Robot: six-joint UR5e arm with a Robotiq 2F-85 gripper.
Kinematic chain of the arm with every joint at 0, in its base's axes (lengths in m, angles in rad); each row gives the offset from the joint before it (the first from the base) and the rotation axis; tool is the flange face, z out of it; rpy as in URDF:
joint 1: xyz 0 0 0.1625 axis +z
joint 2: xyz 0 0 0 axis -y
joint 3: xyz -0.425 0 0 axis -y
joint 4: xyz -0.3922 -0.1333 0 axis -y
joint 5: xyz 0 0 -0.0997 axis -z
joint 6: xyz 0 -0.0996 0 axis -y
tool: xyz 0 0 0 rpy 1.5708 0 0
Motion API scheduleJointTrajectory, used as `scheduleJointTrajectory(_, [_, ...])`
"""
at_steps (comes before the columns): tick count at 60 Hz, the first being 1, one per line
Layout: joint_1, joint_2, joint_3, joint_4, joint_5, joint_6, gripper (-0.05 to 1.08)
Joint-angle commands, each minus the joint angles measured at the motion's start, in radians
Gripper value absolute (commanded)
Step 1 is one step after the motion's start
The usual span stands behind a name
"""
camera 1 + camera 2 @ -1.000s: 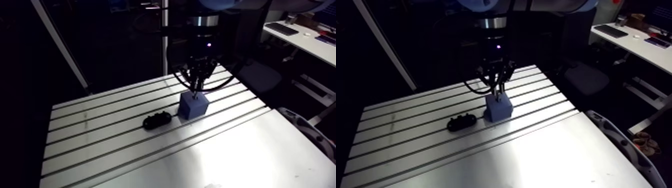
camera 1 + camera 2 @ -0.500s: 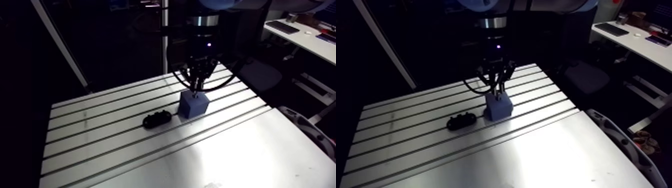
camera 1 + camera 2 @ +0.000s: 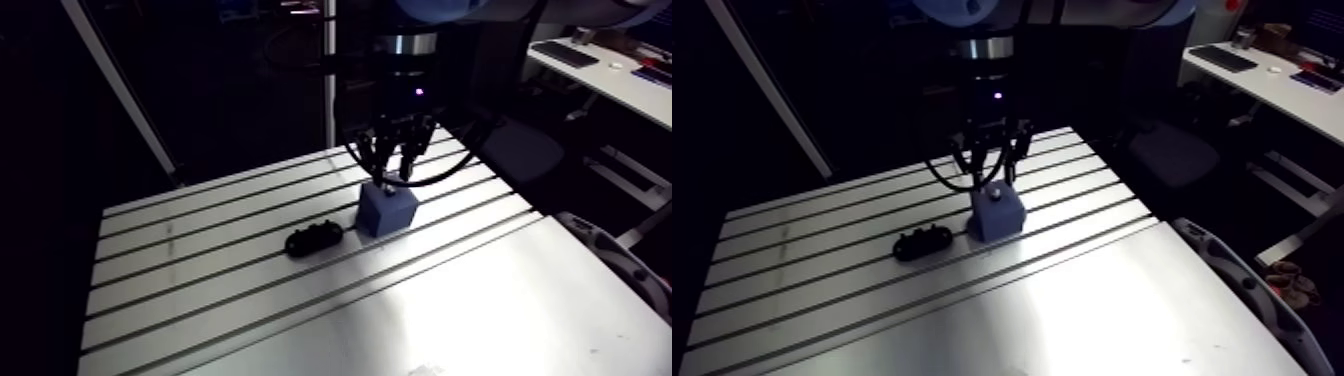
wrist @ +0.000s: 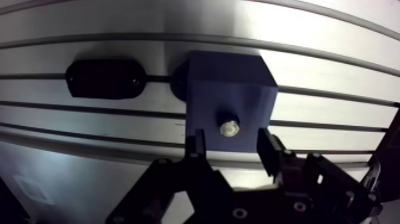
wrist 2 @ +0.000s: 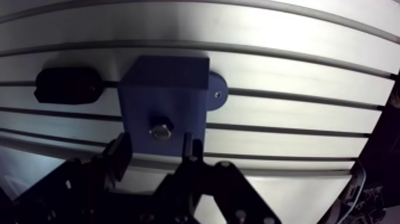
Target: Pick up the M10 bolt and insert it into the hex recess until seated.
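Claw (image 4: 232, 144) parted, bolt (image 4: 228, 128) in block (image 4: 229, 83) beneath it

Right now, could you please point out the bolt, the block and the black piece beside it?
bolt (image 4: 228, 128): wrist view, on its shiny end.
block (image 4: 208, 101): wrist view, on the blue face beside the bolt.
black piece (image 4: 106, 77): wrist view, on its middle.
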Motion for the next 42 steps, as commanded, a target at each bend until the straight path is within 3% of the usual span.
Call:
scheduleJointTrajectory(1, [-0.003, -0.002, -0.007, -0.038, -0.002, -0.003, 0.00])
scheduleJointTrajectory(17, [-0.002, -0.011, -0.026, -0.046, -0.005, 0.007, 0.00])
scheduleJointTrajectory(34, [0.001, -0.043, -0.047, -0.038, 0.004, 0.022, 0.00])
scheduleJointTrajectory(38, [0.003, -0.046, -0.050, -0.030, 0.006, 0.026, 0.03])
scheduleJointTrajectory(42, [0.003, -0.051, -0.053, -0.018, 0.010, 0.027, 0.14])
